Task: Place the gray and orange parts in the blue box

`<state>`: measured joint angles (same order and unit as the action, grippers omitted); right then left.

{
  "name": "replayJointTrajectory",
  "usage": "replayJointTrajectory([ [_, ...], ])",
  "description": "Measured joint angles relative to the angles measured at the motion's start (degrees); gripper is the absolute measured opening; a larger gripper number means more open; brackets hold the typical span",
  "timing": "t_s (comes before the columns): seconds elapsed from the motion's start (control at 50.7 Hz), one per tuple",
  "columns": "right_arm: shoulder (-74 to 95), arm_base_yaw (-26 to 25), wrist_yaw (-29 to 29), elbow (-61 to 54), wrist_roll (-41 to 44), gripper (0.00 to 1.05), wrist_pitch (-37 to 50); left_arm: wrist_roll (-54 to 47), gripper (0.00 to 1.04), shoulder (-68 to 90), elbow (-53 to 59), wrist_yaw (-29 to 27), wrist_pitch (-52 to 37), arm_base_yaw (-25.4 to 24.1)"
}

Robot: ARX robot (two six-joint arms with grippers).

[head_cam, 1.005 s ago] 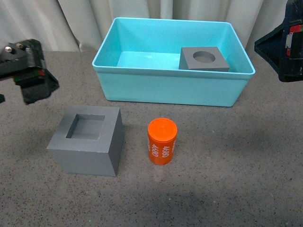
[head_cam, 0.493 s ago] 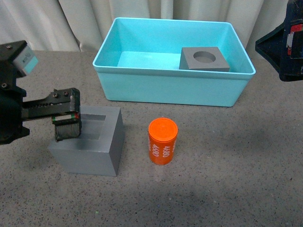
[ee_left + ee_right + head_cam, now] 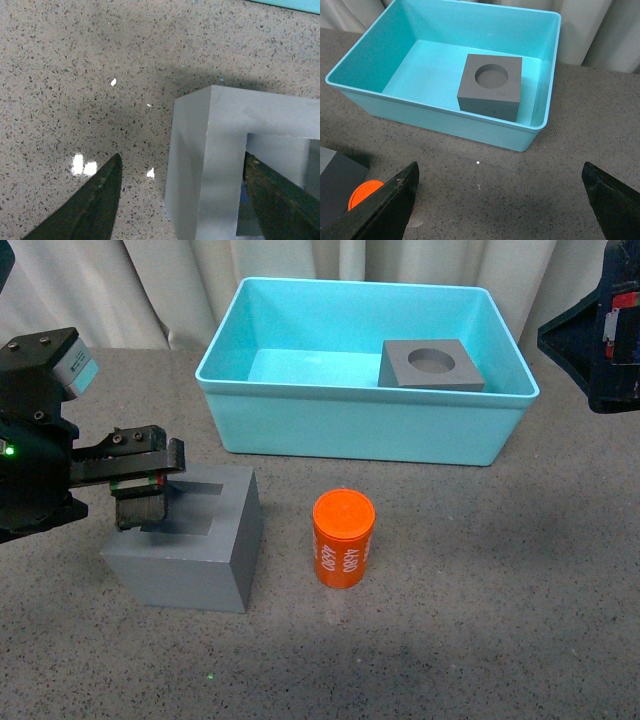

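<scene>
The left claw [image 3: 140, 502] gapes open astride one wall of the square-recess gray cube [image 3: 190, 555], the right claw [image 3: 600, 340] hanging wide open beside the blue box [image 3: 365, 425].

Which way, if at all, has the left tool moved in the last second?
Yes. The left tool came in from the left edge to the gray cube, and it now straddles the cube's left wall.

Orange cylinder [image 3: 343, 538], upright about mid-table, nearer the front edge. White digits are printed on its side wall in two rows, set sideways so they run along the cylinder's height. First row reads "4680". Second row looks the same, "4680", though its characters are less sharp.
</scene>
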<state>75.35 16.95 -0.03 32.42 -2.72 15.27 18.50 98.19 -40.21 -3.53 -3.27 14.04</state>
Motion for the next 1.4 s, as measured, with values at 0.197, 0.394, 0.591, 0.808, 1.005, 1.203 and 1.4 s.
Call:
replayJointTrajectory([
  [0.197, 0.0, 0.0, 0.0, 0.0, 0.0, 0.95, 0.0, -0.8, 0.43, -0.2, -0.4, 0.5, 0.7, 0.0],
  [0.394, 0.0, 0.0, 0.0, 0.0, 0.0, 0.95, 0.0, -0.8, 0.17, -1.6, -1.4, 0.6, 3.0, -0.2],
  [0.591, 0.0, 0.0, 0.0, 0.0, 0.0, 0.95, 0.0, 0.4, 0.16, -7.1, -4.3, 0.6, 4.0, -0.2],
  [0.808, 0.0, 0.0, 0.0, 0.0, 0.0, 0.95, 0.0, 2.7, 0.16, -7.7, -14.3, -1.7, 2.3, 0.0],
  [1.005, 0.0, 0.0, 0.0, 0.0, 0.0, 0.95, 0.0, 2.6, 0.16, -0.7, -23.2, -3.0, 2.6, 0.3],
  [1.203, 0.0, 0.0, 0.0, 0.0, 0.0, 0.95, 0.0, 2.2, 0.16, 6.5, -32.3, -3.2, 4.6, 1.4],
  [1.4, 0.0, 0.0, 0.0, 0.0, 0.0, 0.95, 0.0, 1.2, 0.16, 12.0, -39.3, -3.5, 6.4, 2.9],
])
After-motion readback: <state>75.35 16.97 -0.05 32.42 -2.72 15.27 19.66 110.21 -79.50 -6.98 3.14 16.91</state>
